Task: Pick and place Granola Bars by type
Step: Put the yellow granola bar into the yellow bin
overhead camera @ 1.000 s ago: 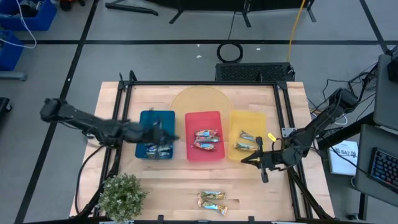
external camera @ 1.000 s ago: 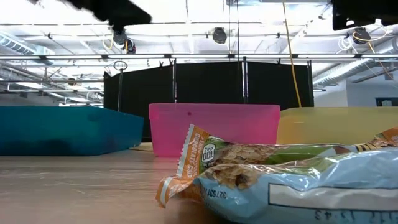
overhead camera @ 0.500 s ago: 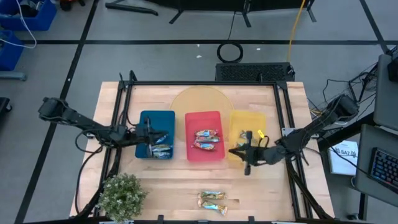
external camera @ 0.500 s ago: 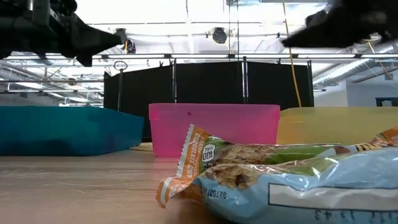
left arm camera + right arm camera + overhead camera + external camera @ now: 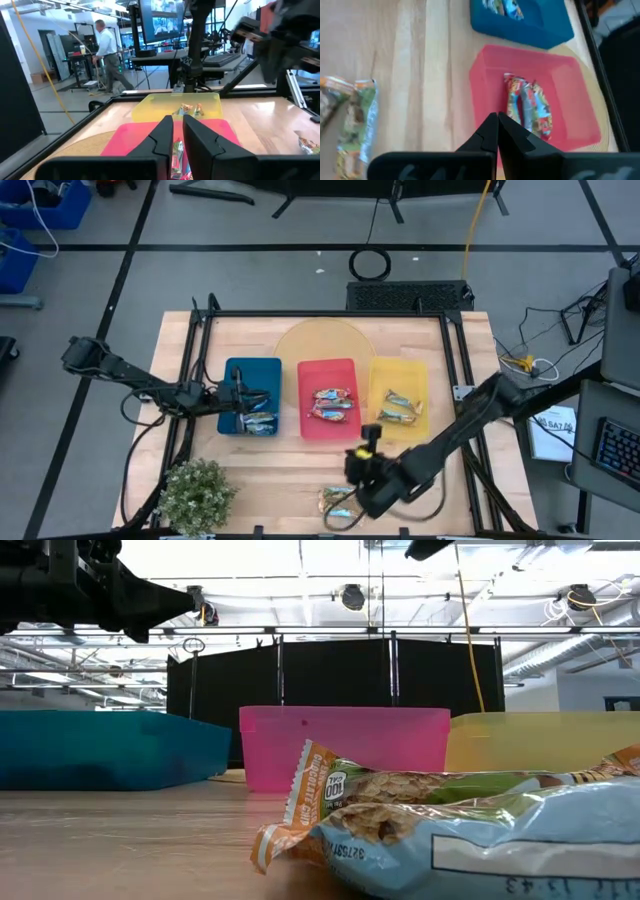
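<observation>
Two loose granola bars [image 5: 337, 500] lie on the wood near the table's near edge; they fill the low view's foreground [image 5: 450, 830] and show in the right wrist view [image 5: 350, 120]. Other bars lie sorted in the blue tray [image 5: 255, 420], the red tray [image 5: 333, 405] and the yellow tray [image 5: 398, 408]. My right gripper [image 5: 366, 444] is shut and empty, just right of the loose bars and above the table, fingers pointing toward the red tray [image 5: 535, 65]. My left gripper [image 5: 240, 394] hovers over the blue tray's left part, fingers nearly together [image 5: 178, 135], holding nothing.
A small green potted plant [image 5: 197, 492] stands at the near left corner. A round yellow mat [image 5: 318, 340] lies behind the trays. Black frame rails [image 5: 195, 360] run along the table's sides. A person stands far off in the room [image 5: 106, 42].
My right arm has swung from the yellow tray's near right corner, across that tray's near edge, toward the near edge, and now sits beside the loose bars. My left gripper drew back a little toward the left edge from over the blue tray, then held still.
</observation>
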